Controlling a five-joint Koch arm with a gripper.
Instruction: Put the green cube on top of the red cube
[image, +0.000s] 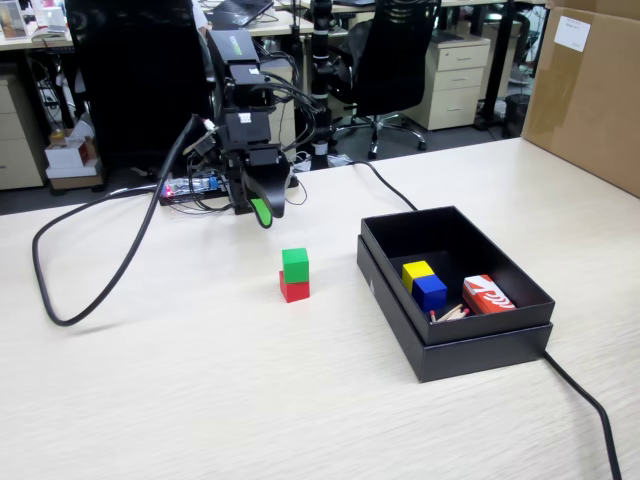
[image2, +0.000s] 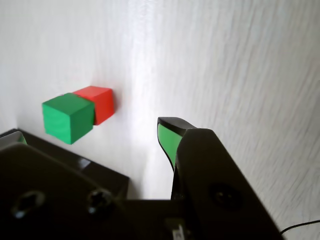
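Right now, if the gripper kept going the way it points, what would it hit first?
Probably bare table. The gripper points down, behind the green cube stacked on the red cube; depth is unclear.

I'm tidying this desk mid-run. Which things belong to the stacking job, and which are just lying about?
Job: green cube, stacked on the red cube; claw, holding nothing.

Lying about: black box with yellow cube, blue cube and red-and-white packet; cardboard box; cable.
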